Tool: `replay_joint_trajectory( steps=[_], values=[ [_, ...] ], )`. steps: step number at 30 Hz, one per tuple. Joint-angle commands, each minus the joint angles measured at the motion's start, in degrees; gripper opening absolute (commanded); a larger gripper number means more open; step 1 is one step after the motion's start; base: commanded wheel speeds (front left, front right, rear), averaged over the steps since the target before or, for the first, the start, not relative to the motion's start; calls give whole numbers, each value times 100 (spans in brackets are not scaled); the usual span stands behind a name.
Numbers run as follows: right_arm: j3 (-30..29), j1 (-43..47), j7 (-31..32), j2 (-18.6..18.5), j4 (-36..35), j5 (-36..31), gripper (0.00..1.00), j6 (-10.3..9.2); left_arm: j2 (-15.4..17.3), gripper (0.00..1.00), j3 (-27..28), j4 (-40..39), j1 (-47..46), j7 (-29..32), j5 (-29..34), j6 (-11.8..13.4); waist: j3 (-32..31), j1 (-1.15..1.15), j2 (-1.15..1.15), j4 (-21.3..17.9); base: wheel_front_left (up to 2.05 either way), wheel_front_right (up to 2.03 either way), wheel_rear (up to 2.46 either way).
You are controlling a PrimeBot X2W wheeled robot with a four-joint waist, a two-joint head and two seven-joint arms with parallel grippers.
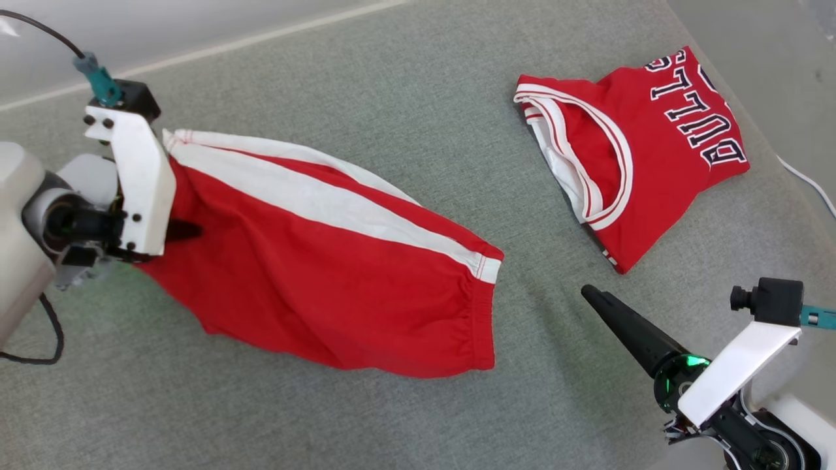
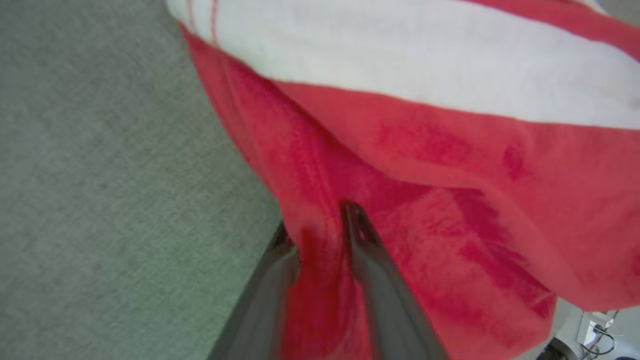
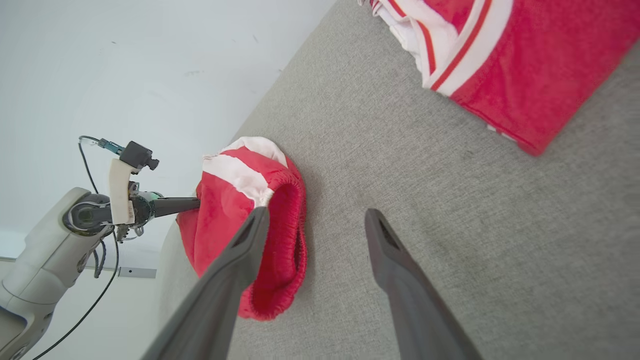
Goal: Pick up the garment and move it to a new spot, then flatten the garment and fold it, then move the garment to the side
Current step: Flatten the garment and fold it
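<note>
Red shorts [image 1: 313, 261] with a white side stripe lie stretched across the grey cloth surface [image 1: 418, 78], elastic waistband toward the right. At their left end my left gripper [image 1: 188, 230] is shut on a bunch of the red cloth, which is raised off the surface there. In the left wrist view the shorts [image 2: 450, 150] fold around my gripper [image 2: 320, 225], cloth pinched between the two fingers. My right gripper [image 3: 316, 215] stands open above bare surface, right of the waistband [image 3: 295, 240]. In the head view it [image 1: 591, 295] is at the lower right.
A folded red jersey [image 1: 653, 163] with dark "BULLS" lettering lies at the back right, also seen from the right wrist [image 3: 525, 65]. A white cable [image 1: 810, 186] runs off the right edge. The surface ends at the back left, with a pale wall beyond.
</note>
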Motion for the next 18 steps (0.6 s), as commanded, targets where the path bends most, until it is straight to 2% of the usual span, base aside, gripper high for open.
replay_joint_trajectory(
  steps=[1,9,18],
  values=[
    [-28,69,1,-25,2,-20,100,-11,-44,0,-56,9,175,3,61,24,-33,0,0,9,0,0,0],
    [-140,238,10,-124,43,-50,100,-11,-49,0,-51,180,325,106,-29,65,-435,0,0,239,0,0,0],
    [-205,524,51,-390,115,-31,100,-11,-145,0,-70,-191,819,556,-368,116,-1253,0,0,956,0,0,0]
  ],
)
